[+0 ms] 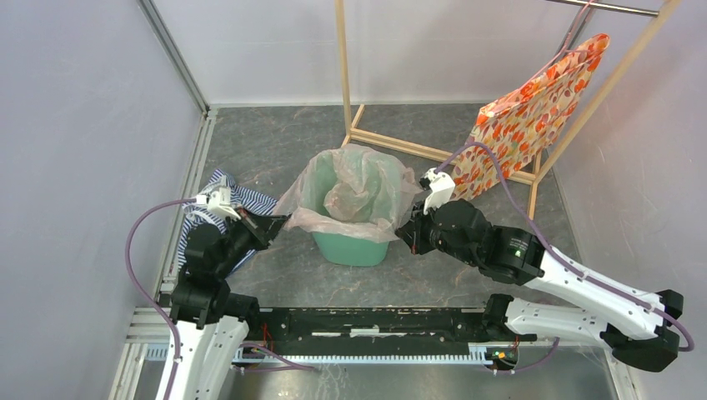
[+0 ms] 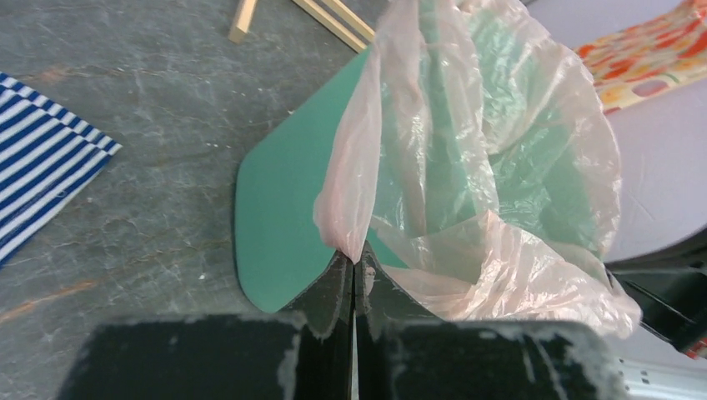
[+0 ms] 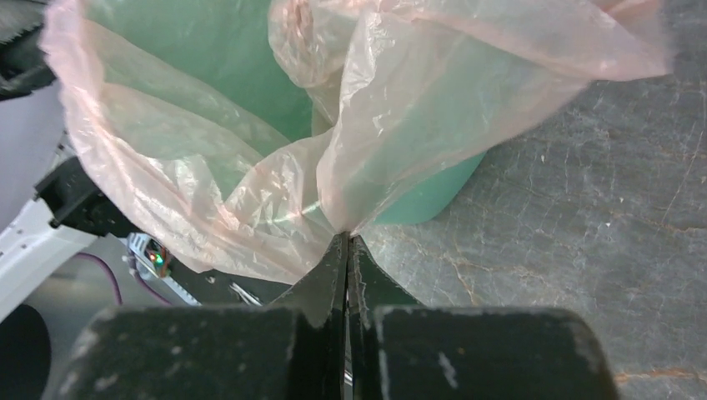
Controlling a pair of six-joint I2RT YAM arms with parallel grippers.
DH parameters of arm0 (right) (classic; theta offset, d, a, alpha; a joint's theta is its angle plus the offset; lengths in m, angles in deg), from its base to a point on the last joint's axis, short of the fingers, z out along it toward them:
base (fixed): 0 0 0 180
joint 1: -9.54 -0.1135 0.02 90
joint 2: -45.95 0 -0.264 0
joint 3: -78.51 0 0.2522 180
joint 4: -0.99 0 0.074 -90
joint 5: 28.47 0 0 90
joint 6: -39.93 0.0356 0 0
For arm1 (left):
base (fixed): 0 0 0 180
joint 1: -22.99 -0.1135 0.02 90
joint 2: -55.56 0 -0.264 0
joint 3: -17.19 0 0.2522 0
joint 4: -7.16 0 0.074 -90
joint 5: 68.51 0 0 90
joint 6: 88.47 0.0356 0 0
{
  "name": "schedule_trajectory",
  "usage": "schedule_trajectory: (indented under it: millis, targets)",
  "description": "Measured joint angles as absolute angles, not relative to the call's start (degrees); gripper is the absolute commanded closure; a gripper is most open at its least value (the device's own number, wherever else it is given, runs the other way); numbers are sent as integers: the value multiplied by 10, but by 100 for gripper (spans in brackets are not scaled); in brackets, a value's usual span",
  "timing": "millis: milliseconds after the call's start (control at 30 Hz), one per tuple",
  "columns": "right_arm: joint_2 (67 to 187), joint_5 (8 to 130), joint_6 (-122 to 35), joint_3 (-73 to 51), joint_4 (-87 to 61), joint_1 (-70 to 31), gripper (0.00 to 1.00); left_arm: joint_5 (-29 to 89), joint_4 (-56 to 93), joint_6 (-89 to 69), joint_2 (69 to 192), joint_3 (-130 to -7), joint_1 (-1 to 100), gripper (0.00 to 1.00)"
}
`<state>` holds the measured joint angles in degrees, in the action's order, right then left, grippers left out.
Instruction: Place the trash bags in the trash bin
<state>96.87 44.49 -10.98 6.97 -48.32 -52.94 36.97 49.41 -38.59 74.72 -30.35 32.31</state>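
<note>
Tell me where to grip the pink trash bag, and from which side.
Grip the pink trash bag at its loose rim, where it flares outside the green bin, coming from the outer side. The thin film gathers into a fold there; the left claw and right claw pinch it so.

The left arm (image 1: 204,275) rises from the near left and bends rightward, the left gripper (image 1: 279,222) pinched closed on the left edge of the trash bag (image 1: 364,179). The right arm (image 1: 575,279) reaches in low from the near right, the right gripper (image 1: 403,231) clamped on the bag's right edge.
</note>
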Motion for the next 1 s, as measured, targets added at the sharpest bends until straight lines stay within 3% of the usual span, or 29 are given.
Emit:
schedule_trajectory:
  millis: [333, 767, 900, 1000]
  targets:
    - [970, 431, -118, 132, -467, -532, 100, 415, 468, -399, 694, -231, 323, 98]
    - [978, 369, -129, 142, -468, -534, 99, 355, 473, -413, 816, -225, 323, 98]
    - [976, 368, -141, 140, -472, -534, 63, 349, 473, -413, 868, -241, 323, 98]
    - [964, 368, -154, 140, -476, -534, 48, 339, 469, -412, 906, -262, 323, 98]
